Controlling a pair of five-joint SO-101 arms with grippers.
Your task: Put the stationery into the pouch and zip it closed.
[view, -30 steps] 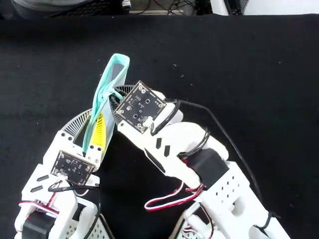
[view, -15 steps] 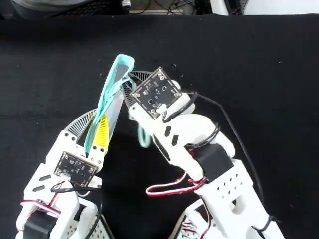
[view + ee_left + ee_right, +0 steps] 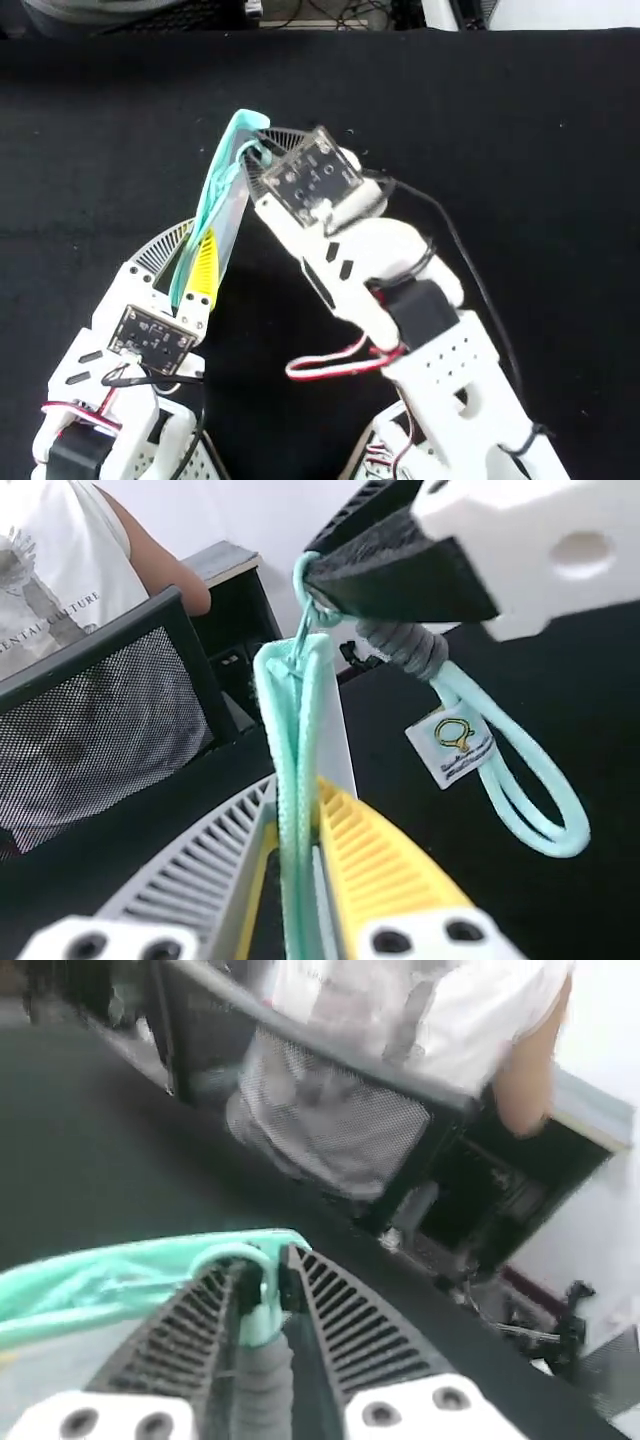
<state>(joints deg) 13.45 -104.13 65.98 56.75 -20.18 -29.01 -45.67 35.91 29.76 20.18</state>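
The teal, see-through pouch stands on edge above the black table, pointing away from the arms. My left gripper is shut on its near end, which sits between the grey and yellow fingers. My right gripper is at the pouch's far tip, shut on the zip pull. In the left wrist view its black pads pinch the pull above the pouch's edge, and a teal cord loop with a small tag hangs from it. I cannot make out what is inside the pouch.
Black cloth covers the table on all sides of the arms. The right arm's red and white cables hang between the two arms. An office chair and a seated person stand beyond the table's far edge.
My right gripper has slid along the pouch's top edge from near its middle to the far tip, with the zip pull in it. The pouch now stands a little straighter.
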